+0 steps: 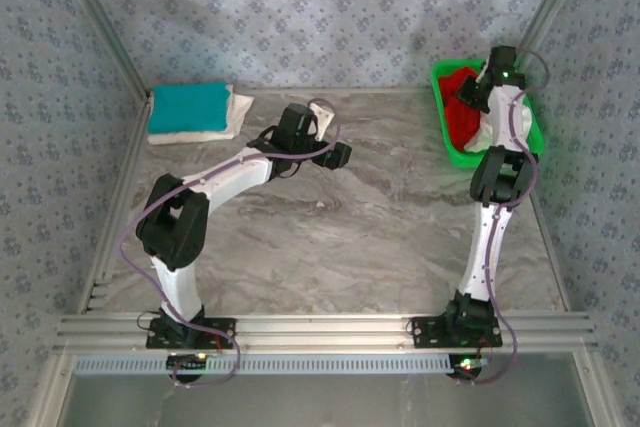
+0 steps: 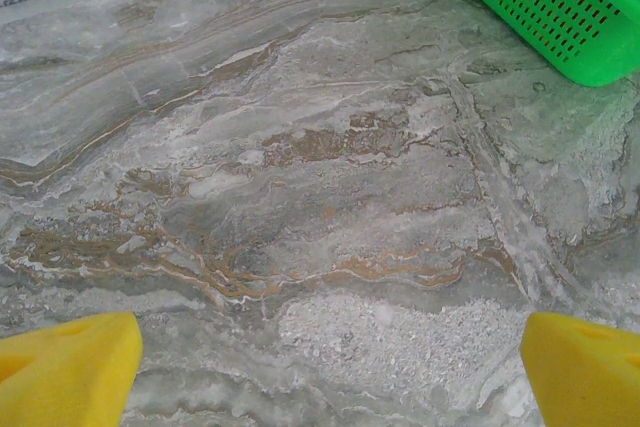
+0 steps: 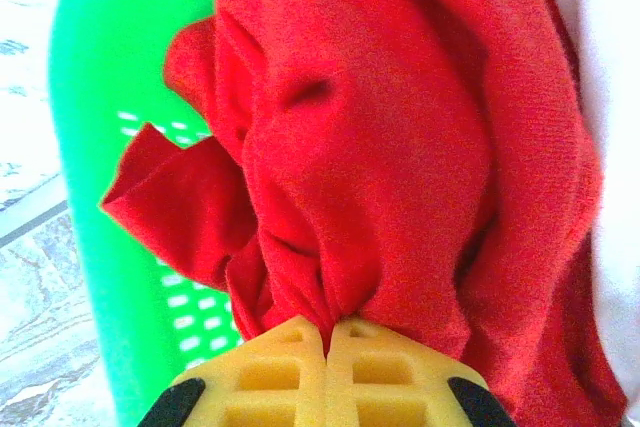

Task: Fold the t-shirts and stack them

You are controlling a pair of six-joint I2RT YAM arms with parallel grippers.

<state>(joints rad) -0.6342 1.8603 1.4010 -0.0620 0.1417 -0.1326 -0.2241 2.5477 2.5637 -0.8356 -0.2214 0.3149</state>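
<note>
Counter (image 1: 350, 227) of grey veined marble pattern lies under both arms in the top view. At its far left corner a folded teal cloth t-shirt (image 1: 190, 105) rests on a folded white cloth t-shirt (image 1: 215, 130). At the far right corner stands a green plastic mesh basket (image 1: 466, 158) that holds a crumpled bright red cloth t-shirt (image 1: 462, 119) and a crumpled white cloth t-shirt (image 1: 492, 132) beside it. The left arm reaches over the middle of the counter, with the left claw (image 1: 340, 155) above bare surface. The right arm stretches to the basket, and the right claw (image 1: 472, 97) is down among the red cloth.

In the left wrist view the left claw (image 2: 330, 372) stands wide apart, its yellow fingertips (image 2: 65, 367) at the two lower corners with only bare counter (image 2: 300, 147) between them. The green basket (image 2: 540, 2) crosses the upper right corner.

In the right wrist view the right claw (image 3: 328, 332) is clamped on a gathered pinch of the red t-shirt (image 3: 380, 127), the yellow tips pressed together. The cloth bunches into folds at the pinch. The green basket (image 3: 110, 57) wall rises at the left, white cloth (image 3: 610, 97) shows at the right edge, and a strip of counter (image 3: 30, 297) shows outside the basket.
</note>
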